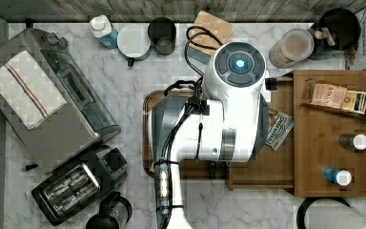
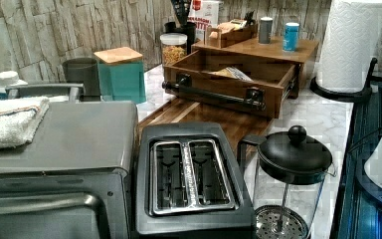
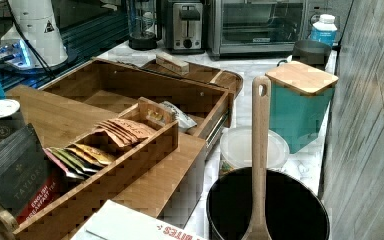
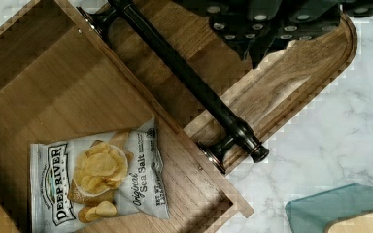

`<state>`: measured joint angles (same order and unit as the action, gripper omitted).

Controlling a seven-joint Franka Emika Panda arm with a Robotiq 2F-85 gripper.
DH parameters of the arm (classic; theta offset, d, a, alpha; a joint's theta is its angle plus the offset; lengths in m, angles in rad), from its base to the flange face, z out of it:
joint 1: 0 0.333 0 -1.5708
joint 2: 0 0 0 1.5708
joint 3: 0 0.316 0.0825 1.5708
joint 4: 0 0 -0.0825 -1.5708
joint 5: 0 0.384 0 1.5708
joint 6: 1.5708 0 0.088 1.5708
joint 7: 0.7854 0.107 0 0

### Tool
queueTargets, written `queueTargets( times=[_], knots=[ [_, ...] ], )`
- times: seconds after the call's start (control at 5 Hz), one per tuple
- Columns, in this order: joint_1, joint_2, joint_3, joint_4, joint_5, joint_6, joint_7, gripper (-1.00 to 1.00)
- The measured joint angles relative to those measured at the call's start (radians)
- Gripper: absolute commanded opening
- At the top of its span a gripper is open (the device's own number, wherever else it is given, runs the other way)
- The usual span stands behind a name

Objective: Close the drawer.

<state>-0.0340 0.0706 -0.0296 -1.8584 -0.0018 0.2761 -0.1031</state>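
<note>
the drawer [image 2: 229, 79] stands pulled well out of its bamboo cabinet [image 2: 278, 47], its front over the dark wooden tray [image 4: 291, 73]. a deep river chip bag [image 4: 97, 177] lies inside, at about seven o'clock from the black bar handle [image 4: 184, 80] in my wrist view. my gripper [image 4: 267, 51] hangs just beyond that handle, above the tray; my fingers are narrow.

Wooden drawer [image 4: 53, 97], marble-look counter [image 4: 330, 126]
</note>
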Motion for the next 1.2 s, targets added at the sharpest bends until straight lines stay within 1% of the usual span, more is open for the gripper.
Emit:
queueTargets(
  times=[0.2, 0.4, 0.6, 0.8, 1.0, 1.2],
  knots=[
    [0.0, 0.011, 0.0, -0.016, 0.0, 0.021, -0.097, -1.0],
    [0.001, 0.001, 0.006, -0.074, 0.001, 0.138, -0.318, -1.0],
    [0.001, -0.004, 0.02, -0.144, -0.018, 0.287, -0.447, -1.0],
    [0.001, -0.004, 0.041, -0.19, -0.022, 0.255, -0.489, -1.0],
    [0.016, -0.004, 0.055, -0.255, -0.028, 0.292, -0.549, -1.0],
    [0.036, -0.004, 0.071, -0.329, -0.104, 0.365, -0.567, -1.0]
  ],
)
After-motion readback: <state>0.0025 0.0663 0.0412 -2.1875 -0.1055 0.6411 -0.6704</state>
